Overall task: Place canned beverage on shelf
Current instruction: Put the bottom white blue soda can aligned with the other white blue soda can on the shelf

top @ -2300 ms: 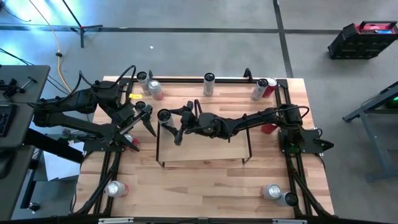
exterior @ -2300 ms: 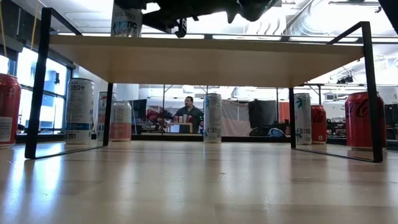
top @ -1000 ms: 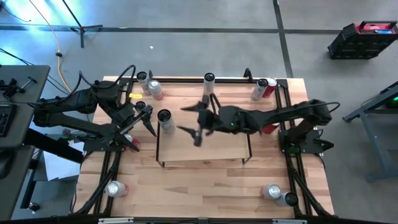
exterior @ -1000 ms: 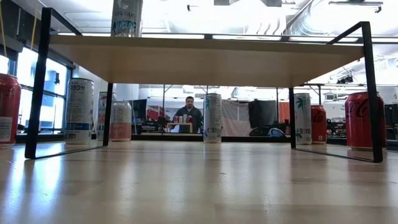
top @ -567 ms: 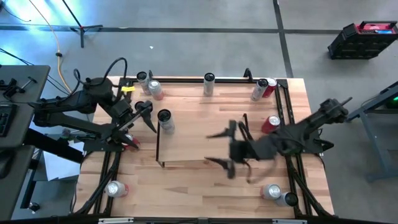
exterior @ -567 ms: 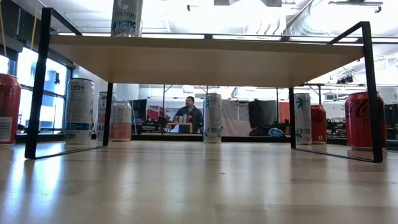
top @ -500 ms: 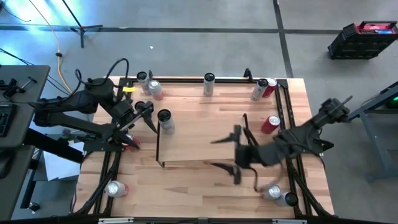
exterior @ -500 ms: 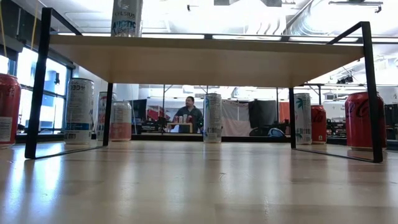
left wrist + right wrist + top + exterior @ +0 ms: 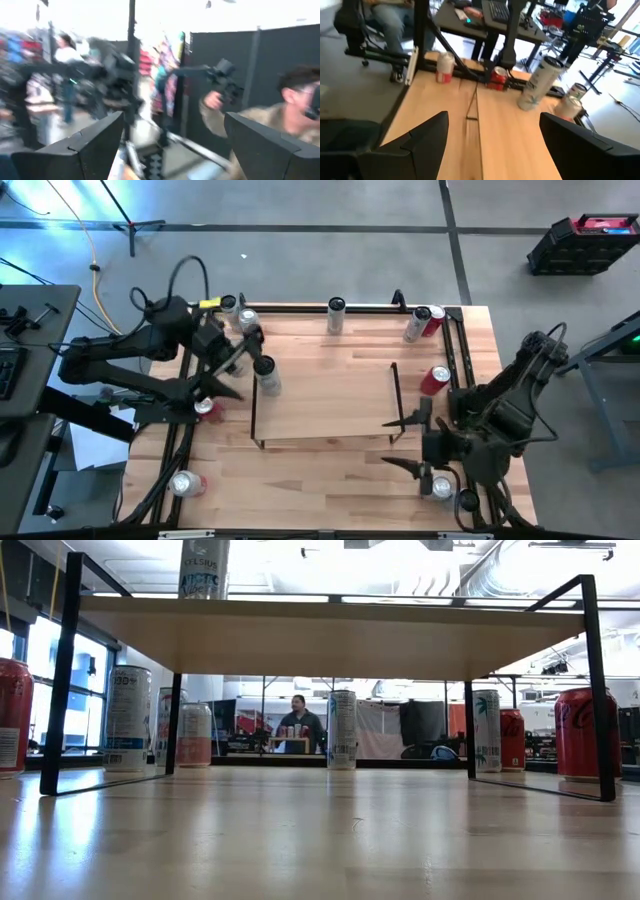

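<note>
high: right claw (image 9: 408, 444) released, off shelf (image 9: 325, 395) | low: can (image 9: 203, 568) on shelf | left claw (image 9: 238, 356) released

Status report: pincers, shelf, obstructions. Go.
Right pincer open, empty, off shelf's near right corner. Left pincer open, empty, beside the shelf's can. One can up. No obstruction.

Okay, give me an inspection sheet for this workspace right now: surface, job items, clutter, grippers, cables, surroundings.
Surface: light wooden tabletop edged with black rails.
Job's things: low light-wood shelf with black wire end frames mid-table; one tall silver can upright on its far left corner.
Clutter: silver and red cans along the far edge, both sides and near corners.
Grippers: left gripper open, beside the tall silver can; right gripper open, empty, above the table off the shelf's near right corner.
Cables: yellow cable on floor.
Surroundings: seated person beyond the table.
</note>
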